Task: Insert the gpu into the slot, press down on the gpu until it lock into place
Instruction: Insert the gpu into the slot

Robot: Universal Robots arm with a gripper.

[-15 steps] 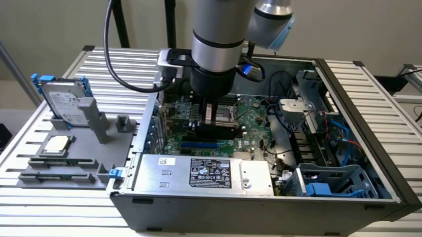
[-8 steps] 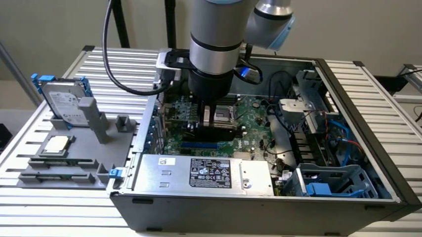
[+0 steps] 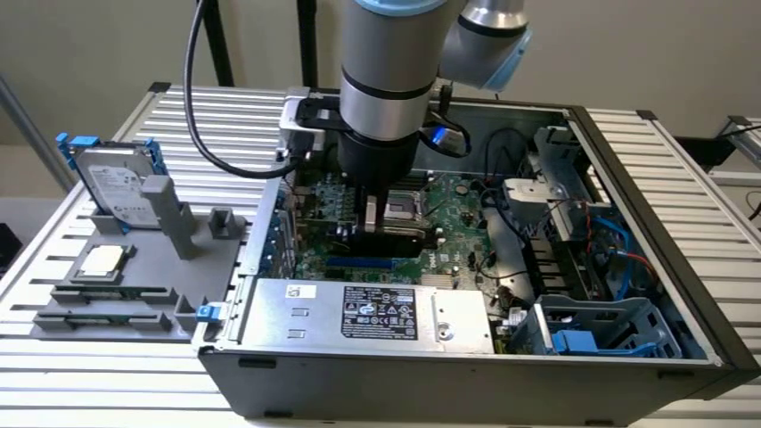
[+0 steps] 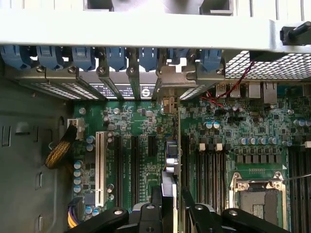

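PC case (image 3: pixel 476 392) cramped. Motherboard (image 3: pixel 458 201) judged flexed if push is off-line. gpu (image 3: pixel 390 239) held edge-down just over slot (image 3: pixel 356 264), seating unclear. Pincer (image 4: pixel 170 206) clamped on card. Risks: skewed entry, jammed contacts, card slipped in grip.

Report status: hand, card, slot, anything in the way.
Hand shut on thin flat black gpu card, upright. Card at long bright-blue plastic slot on green motherboard; seating cannot be told. Nothing seen across slot.
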